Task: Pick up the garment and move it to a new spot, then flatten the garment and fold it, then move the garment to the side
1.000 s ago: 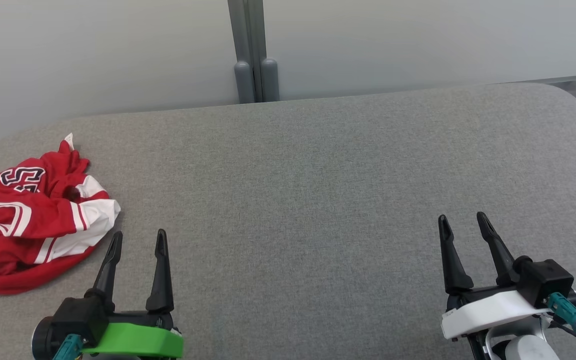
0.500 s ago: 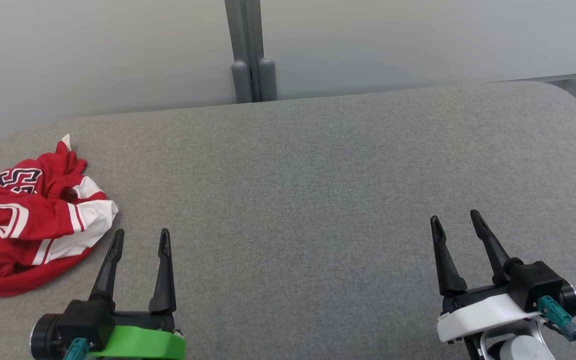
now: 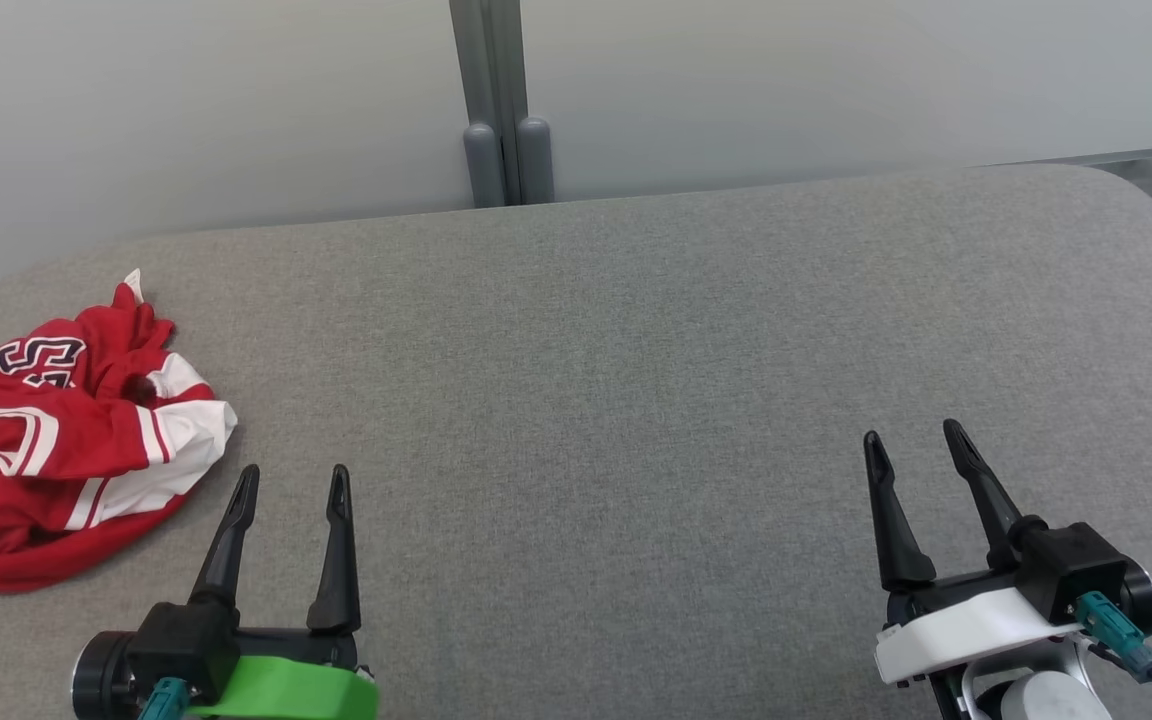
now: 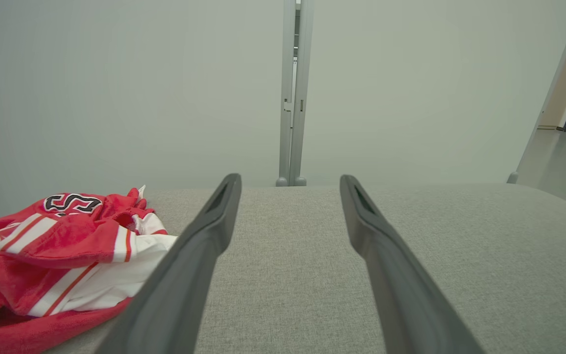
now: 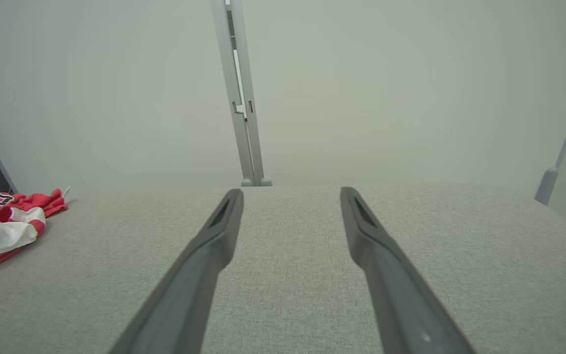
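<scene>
A crumpled red and white jersey with dark lettering lies in a heap at the far left of the grey table; it also appears in the left wrist view and small in the right wrist view. My left gripper hovers open just right of the heap, fingers empty and apart from the cloth. At the lower right my right gripper is open over bare table, far from the garment. Both wrist views show spread fingers with nothing between them.
The grey fabric-covered table runs wide, with rounded corners and a far edge against pale wall panels. A grey post stands behind the middle of the table. Another grey upright stands at the right.
My left gripper has drifted slightly right and toward the near edge. The right gripper shifted a little. The garment lies as before.
</scene>
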